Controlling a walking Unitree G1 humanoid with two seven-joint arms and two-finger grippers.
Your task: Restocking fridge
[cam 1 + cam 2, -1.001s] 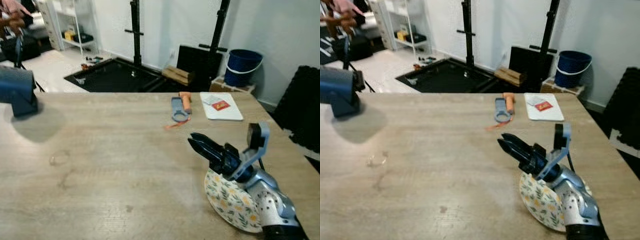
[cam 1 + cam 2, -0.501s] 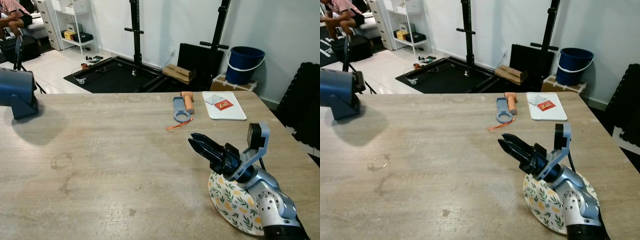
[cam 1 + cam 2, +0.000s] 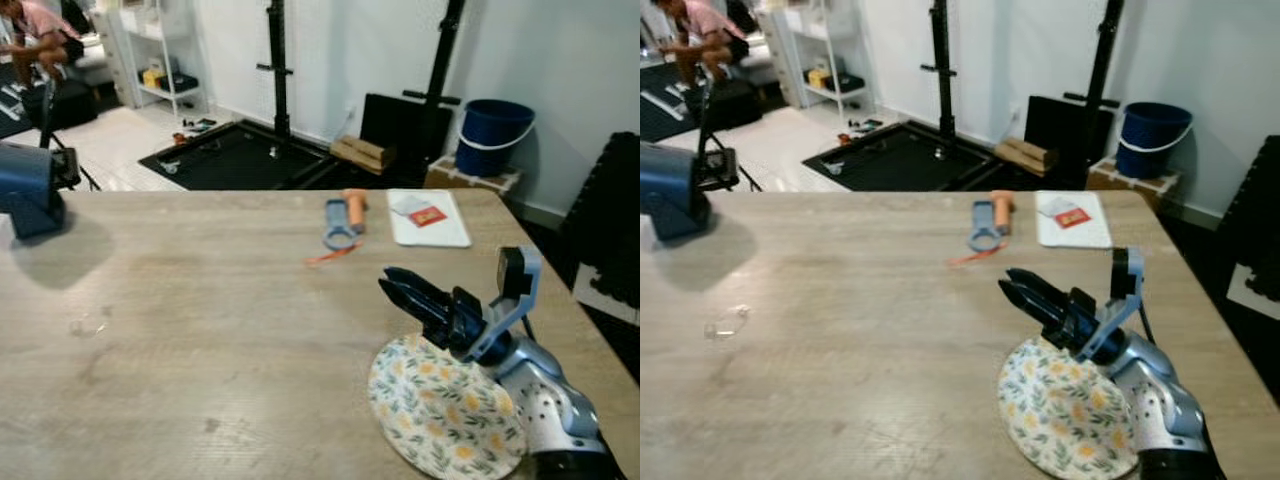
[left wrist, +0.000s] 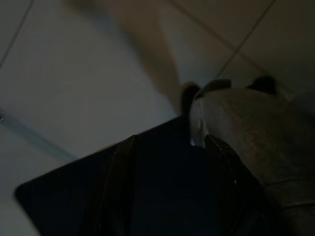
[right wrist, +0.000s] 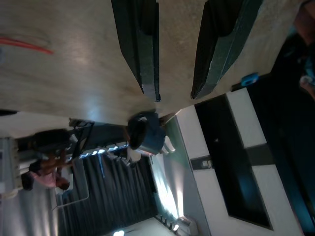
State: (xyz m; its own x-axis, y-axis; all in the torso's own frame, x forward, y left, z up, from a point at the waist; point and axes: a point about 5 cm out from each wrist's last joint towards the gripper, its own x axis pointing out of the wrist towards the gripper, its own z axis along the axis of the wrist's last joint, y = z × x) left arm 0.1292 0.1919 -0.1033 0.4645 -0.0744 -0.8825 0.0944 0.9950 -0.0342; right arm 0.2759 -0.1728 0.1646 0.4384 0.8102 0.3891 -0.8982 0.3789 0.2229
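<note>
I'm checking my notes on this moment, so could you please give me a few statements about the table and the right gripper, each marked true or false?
1. The floral plate lies on the wooden table, partly under the right arm. True.
2. The right gripper holds the plate between its fingers. False: its fingers are open with nothing between them, out over the table.
3. A blue bucket stands on the table. False: it sits off the table by the wall.
4. A white tray lies near the table's far edge. True.
5. A blue tool lies beside the tray. True.
</note>
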